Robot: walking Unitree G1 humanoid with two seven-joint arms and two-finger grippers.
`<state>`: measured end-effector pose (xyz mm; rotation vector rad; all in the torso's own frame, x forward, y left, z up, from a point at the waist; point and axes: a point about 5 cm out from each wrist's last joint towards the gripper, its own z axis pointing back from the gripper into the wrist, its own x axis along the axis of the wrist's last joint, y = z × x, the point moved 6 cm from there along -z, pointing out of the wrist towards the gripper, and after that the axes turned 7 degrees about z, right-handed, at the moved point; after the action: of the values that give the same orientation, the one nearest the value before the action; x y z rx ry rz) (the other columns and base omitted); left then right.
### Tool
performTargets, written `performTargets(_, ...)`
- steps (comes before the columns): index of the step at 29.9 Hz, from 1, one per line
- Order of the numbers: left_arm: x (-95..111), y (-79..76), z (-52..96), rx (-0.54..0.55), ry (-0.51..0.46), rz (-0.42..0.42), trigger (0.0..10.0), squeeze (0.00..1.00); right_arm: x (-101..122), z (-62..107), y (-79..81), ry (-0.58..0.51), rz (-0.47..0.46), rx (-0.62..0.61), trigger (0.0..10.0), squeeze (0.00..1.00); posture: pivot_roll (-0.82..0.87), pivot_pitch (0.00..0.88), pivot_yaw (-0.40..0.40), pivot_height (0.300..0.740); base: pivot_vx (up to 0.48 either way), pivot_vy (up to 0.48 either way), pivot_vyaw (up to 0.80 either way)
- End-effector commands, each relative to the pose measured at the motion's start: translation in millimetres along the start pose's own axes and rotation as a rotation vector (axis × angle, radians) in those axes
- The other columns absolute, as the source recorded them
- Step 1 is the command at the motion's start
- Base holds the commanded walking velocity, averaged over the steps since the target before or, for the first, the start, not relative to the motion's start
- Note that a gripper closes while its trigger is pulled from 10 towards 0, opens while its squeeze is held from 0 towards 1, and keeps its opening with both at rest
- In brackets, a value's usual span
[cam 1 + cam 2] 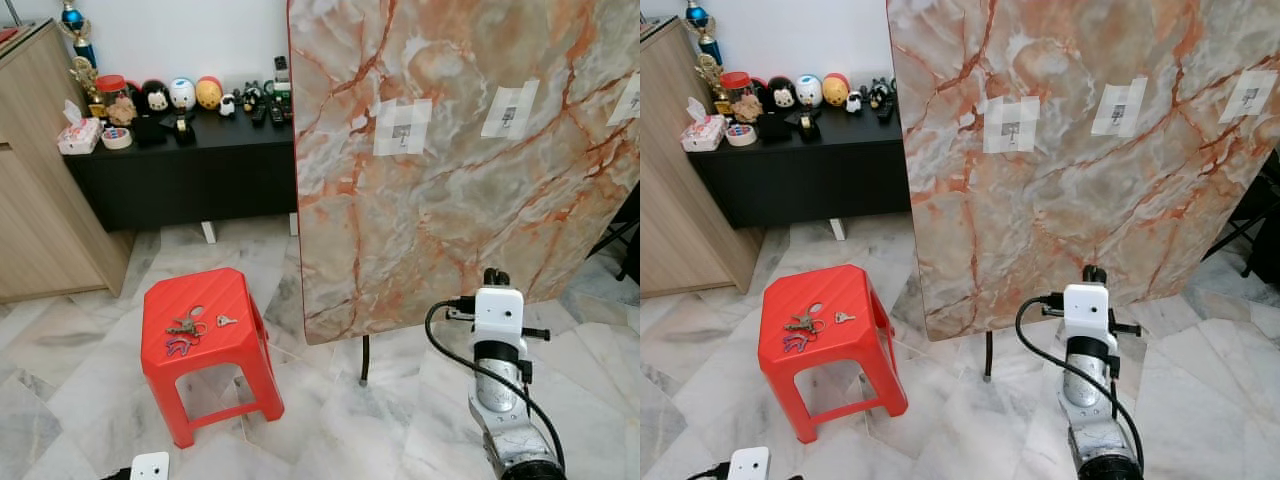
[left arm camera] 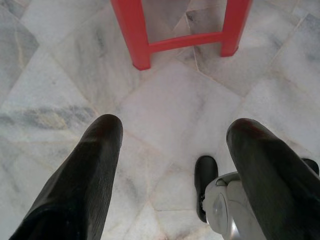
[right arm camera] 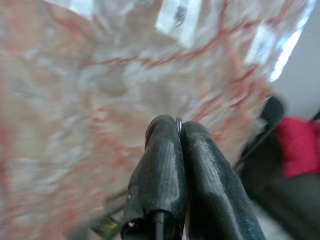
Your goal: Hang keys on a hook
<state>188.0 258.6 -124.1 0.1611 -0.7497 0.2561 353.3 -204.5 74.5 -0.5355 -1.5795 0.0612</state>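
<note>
On top of the red stool, near its middle: a bunch of keys with a single loose key just beside. Light, rigid metal, prone to jingle and swing from the ring; probably slippery on the smooth plastic, so best pinched by the ring or a flat key bow rather than scooped. Right arm raised ahead toward the marble board, right gripper pointing at the panel, black fingers pressed tight with a thin sliver of metal showing between the tips, possibly a key ring, too small to name for certain. Three taped hook patches on the board, the nearest hook up and left of that arm, another hook further right. Left arm low beside the stool, left gripper aimed down at the marble floor, fingers spread wide, nothing between them, stool legs just beyond. Judged next: careful alignment of any held ring with the small hook.
</note>
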Motion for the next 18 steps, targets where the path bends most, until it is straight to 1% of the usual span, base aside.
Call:
performTargets(1, -7.6, -0.9, 1.7, 0.006, 0.022, 0.004, 10.0, 0.00, -4.4, 0.5, 8.2, 0.036, -0.067, 0.041, 10.0, 0.00, 0.01, 0.000, -0.022, 0.740, 0.000, 0.000, 0.00)
performTargets(2, -7.6, -1.1, 1.8, 0.005, 0.021, 0.005, 10.0, 0.00, -6.6, 1.3, 10.6, 0.049, -0.086, 0.052, 10.0, 0.00, 0.01, 0.000, -0.022, 0.740, 0.000, 0.000, 0.00)
performTargets(3, -7.5, -1.6, 1.8, 0.002, 0.019, 0.008, 10.0, 0.00, -10.5, 2.7, 15.0, 0.075, -0.123, 0.069, 10.0, 0.00, 0.01, 0.000, -0.023, 0.740, 0.000, 0.000, 0.00)
performTargets(4, -7.1, -2.2, 1.9, -0.001, 0.016, 0.012, 10.0, 0.00, -16.4, 4.8, 20.5, 0.115, -0.179, 0.089, 10.0, 0.00, 0.01, 0.000, -0.023, 0.740, 0.000, 0.000, 0.00)
performTargets(6, -6.7, -2.6, 1.9, -0.004, 0.013, 0.014, 10.0, 0.00, -21.3, 6.9, 25.1, 0.148, -0.227, 0.104, 10.0, 0.00, 0.01, 0.000, -0.024, 0.740, 0.000, 0.000, 0.00)
performTargets(7, -6.5, -2.8, 1.8, -0.003, 0.013, 0.014, 10.0, 0.00, -27.8, 9.7, 32.0, 0.187, -0.249, 0.136, 10.0, 0.00, 0.01, 0.000, -0.024, 0.740, 0.000, 0.000, 0.00)
performTargets(8, -6.4, -2.8, 1.8, -0.003, 0.012, 0.013, 10.0, 0.00, -31.8, 11.7, 36.5, 0.211, -0.260, 0.158, 10.0, 0.00, 0.01, 0.000, -0.025, 0.740, 0.000, 0.000, 0.00)
performTargets(9, -6.7, -2.8, 1.7, -0.002, 0.015, 0.009, 10.0, 0.00, -40.7, 15.8, 42.9, 0.257, -0.247, 0.191, 10.0, 0.00, 0.01, 0.000, -0.025, 0.740, 0.000, 0.000, 0.00)
performTargets(10, -6.7, -2.8, 1.7, -0.002, 0.015, 0.009, 10.0, 0.00, -40.7, 15.8, 42.9, 0.257, -0.247, 0.191, 10.0, 0.00, 0.01, 0.000, -0.025, 0.740, 0.000, 0.000, 0.00)
performTargets(11, -6.8, -3.0, 1.5, 0.000, 0.018, 0.006, 10.0, 0.00, -50.3, 21.4, 50.0, 0.303, -0.236, 0.234, 10.0, 0.00, 0.01, 0.000, -0.026, 0.740, 0.000, 0.000, 0.00)
performTargets(14, -6.6, -3.6, 1.5, -0.001, 0.016, 0.010, 10.0, 0.00, -61.4, 31.4, 59.8, 0.353, -0.271, 0.292, 10.0, 0.00, 0.01, 0.000, -0.027, 0.740, 0.000, 0.000, 0.00)
performTargets(15, -6.8, -4.0, 1.5, -0.002, 0.016, 0.013, 10.0, 0.00, -75.4, 40.8, 63.3, 0.414, -0.269, 0.317, 10.0, 0.00, 0.01, 0.000, -0.028, 0.740, 0.000, 0.000, 0.00)
performTargets(17, -6.8, -4.8, 1.5, -0.002, 0.016, 0.016, 10.0, 0.00, -89.7, 50.1, 62.1, 0.467, -0.251, 0.320, 10.0, 0.00, 0.01, 0.000, -0.028, 0.740, 0.000, 0.000, 0.00)
performTargets(18, -6.5, -5.9, 1.3, -0.004, 0.015, 0.018, 10.0, 0.00, -96.6, 53.2, 57.9, 0.498, -0.278, 0.294, 10.0, 0.00, 0.02, 0.000, -0.028, 0.740, 0.000, 0.000, 0.00)
